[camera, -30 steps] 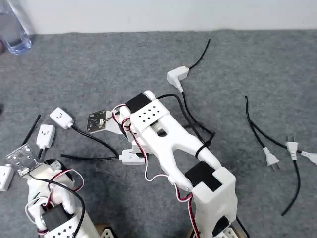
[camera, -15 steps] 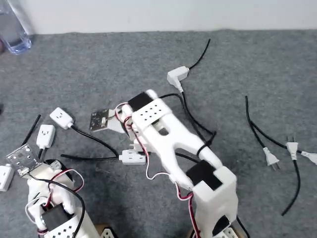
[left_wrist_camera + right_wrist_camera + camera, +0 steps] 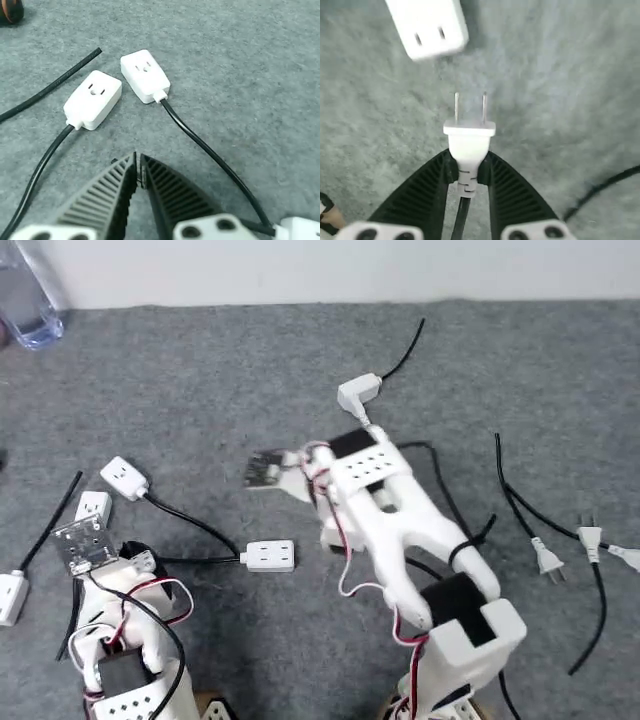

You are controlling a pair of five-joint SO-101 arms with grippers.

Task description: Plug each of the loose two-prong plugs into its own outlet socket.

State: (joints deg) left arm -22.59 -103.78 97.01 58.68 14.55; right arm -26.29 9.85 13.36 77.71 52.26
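My right gripper is shut on a white two-prong plug, prongs pointing forward. A white outlet socket with two slots lies a short way beyond the prongs, off to one side. In the high view the right arm stretches toward the table's middle. My left gripper is shut with nothing in it, above the carpet near two white outlet sockets. Another outlet lies between the arms. Loose plugs lie at the right.
An angled white outlet with a black cord sits behind the right arm. Further outlets lie at the left. Black cords cross the grey carpet. A clear bottle stands at the far left corner.
The right arm has swung to the right and farther back with the plug, away from the outlet between the arms. The left arm has shifted slightly right and forward.
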